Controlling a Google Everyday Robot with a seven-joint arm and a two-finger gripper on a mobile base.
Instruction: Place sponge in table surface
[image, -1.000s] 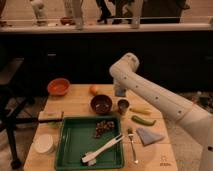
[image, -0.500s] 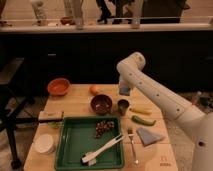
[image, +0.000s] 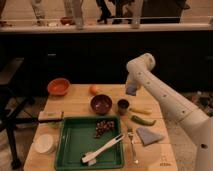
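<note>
**Sponge held in the air, not yet on the table**

Camera view (the only one you have): take the dark bowl (image: 101, 104) as your landmark. The gripper (image: 131, 89) hangs up and to the right of the bowl, above the far right part of the table surface (image: 75, 106), with the white arm (image: 165, 100) bending down to it from the right. Its fingers are pressed together on the sponge (image: 131, 90), the small grey-blue block showing at the tip, clear of the wood.

So your pickup looks done and the carry is under way. What is left, as I judge it: lower the sponge onto bare wood, let go, and pull back.

Mind what lies around the bowl. A small dark cup (image: 123, 105) stands just right of it, almost under the gripper. Right of that lie a yellow piece (image: 140, 110) and a green one (image: 143, 120) (vegetables, probably). The green tray (image: 72, 145) sits in front of the bowl and a folded blue-grey cloth (image: 148, 135) lies front right. An orange bowl (image: 58, 86) sits back left.
</note>
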